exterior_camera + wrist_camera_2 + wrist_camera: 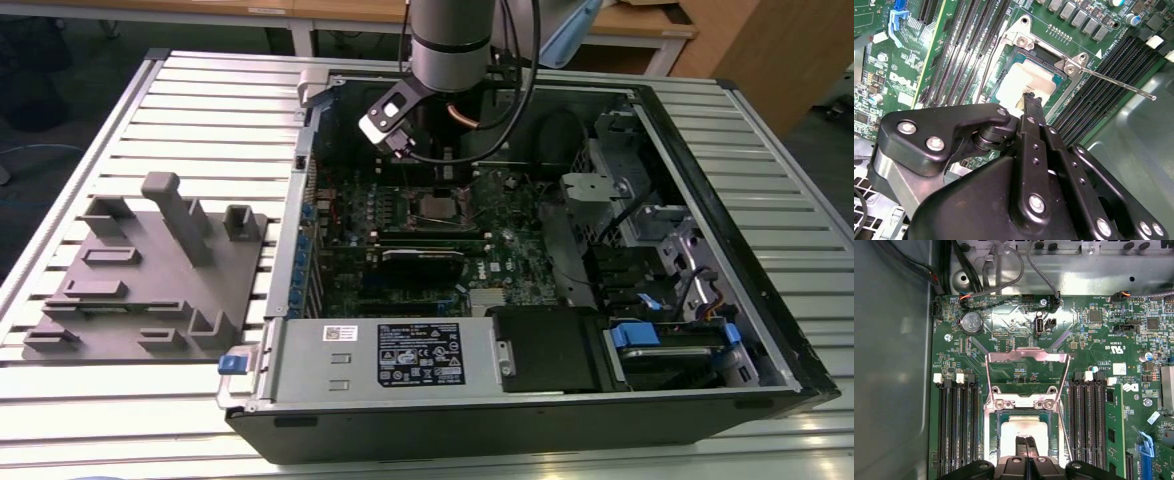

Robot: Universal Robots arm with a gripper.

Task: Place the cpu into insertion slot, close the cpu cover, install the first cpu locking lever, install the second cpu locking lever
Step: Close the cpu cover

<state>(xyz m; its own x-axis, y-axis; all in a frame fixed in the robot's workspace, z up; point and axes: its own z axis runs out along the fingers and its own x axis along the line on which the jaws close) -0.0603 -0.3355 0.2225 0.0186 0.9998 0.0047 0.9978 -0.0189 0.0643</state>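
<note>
1. Lowest in the exterior view, nearest you, the grey power-supply box carries a black printed sticker with a small white one beside it.
2. On the exterior view's left, a grey moulded fixture lies on the slatted table, beside the open computer case.
3. At mid frame a long black card lies across the green motherboard, just in front of the socket.
4. Your cpu is a pale, dull silver square lying flat in the insertion slot, with long black memory slots on either side.
5. The cpu cover stands flipped open, and you can see green board through its square window. A thin lever rod juts free from the socket's corner.
6. The gripper has its black fingers pressed together with nothing between them, tips over the cpu. You cannot tell whether they touch it.
7. The arm comes down from the upper middle of the exterior view, with wooden desks behind it.
</note>
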